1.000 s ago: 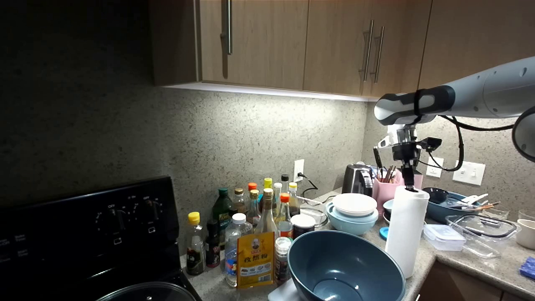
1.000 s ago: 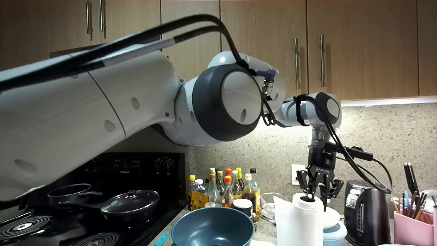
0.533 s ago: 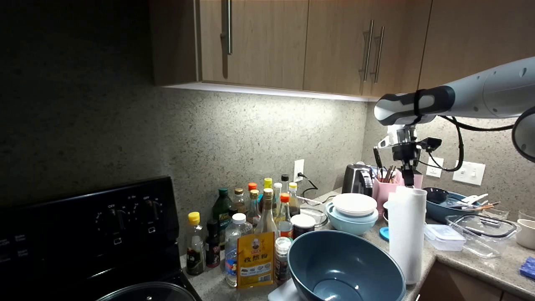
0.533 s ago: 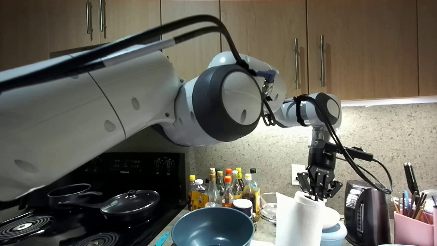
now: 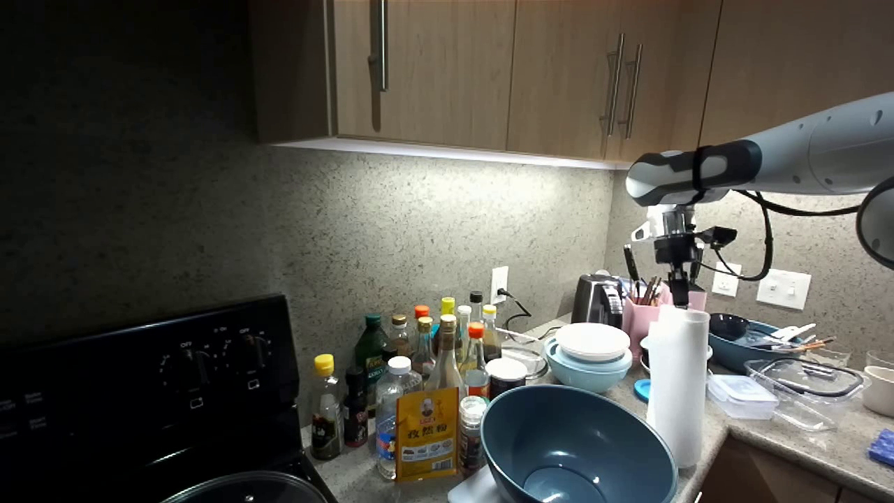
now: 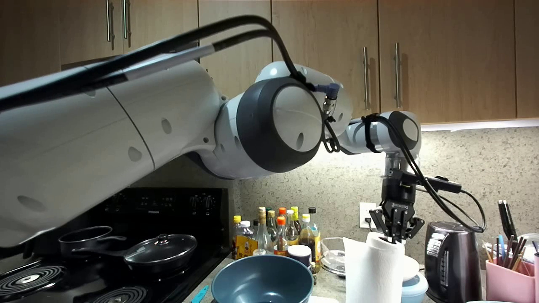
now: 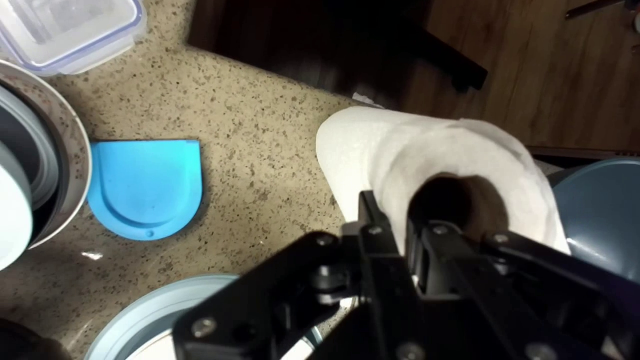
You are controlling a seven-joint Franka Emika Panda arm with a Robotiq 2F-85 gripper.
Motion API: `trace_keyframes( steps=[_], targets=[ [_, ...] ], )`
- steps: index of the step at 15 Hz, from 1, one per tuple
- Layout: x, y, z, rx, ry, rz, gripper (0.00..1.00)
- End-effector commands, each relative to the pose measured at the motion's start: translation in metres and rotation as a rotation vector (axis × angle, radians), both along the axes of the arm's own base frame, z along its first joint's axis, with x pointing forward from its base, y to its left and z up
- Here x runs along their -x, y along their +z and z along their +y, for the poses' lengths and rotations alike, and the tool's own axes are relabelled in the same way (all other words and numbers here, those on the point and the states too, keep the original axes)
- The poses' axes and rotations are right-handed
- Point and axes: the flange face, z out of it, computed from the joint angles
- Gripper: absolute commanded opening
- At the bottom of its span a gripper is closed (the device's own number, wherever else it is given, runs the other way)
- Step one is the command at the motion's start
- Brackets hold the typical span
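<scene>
A white paper towel roll [image 5: 677, 391] stands near upright beside a large dark blue bowl [image 5: 559, 419], with a loose sheet hanging at one side. It also shows in an exterior view [image 6: 374, 273] and the wrist view [image 7: 475, 145]. My gripper [image 5: 679, 304], pointing down, is at the roll's top, as seen too in an exterior view [image 6: 393, 240]. In the wrist view the gripper [image 7: 391, 212] is shut on the roll's wall, one finger inside the hollow core and one outside. Whether the roll's base touches the counter I cannot tell.
Several sauce bottles [image 5: 447, 356] crowd the wall. Light blue bowls with a white dish [image 5: 594, 342], a kettle [image 6: 452, 261] and a pink utensil holder [image 6: 511, 277] stand behind the roll. A blue lid [image 7: 147, 187] lies on the counter. Covered pan [image 6: 162, 252] on the stove.
The gripper has closed from open onto the roll's wall. The roll has shifted and become more upright, then risen slightly with the arm.
</scene>
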Motion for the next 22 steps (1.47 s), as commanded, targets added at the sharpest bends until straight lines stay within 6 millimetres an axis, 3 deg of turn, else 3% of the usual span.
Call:
trace_keyframes(
  steps=[1,8,22],
  targets=[
    [-0.004,0.037,-0.002,0.065,0.003,-0.057,0.03],
    [-0.005,0.082,0.008,0.104,-0.006,-0.097,0.03],
    [-0.006,0.127,0.039,0.152,-0.041,-0.1,0.03]
  ],
)
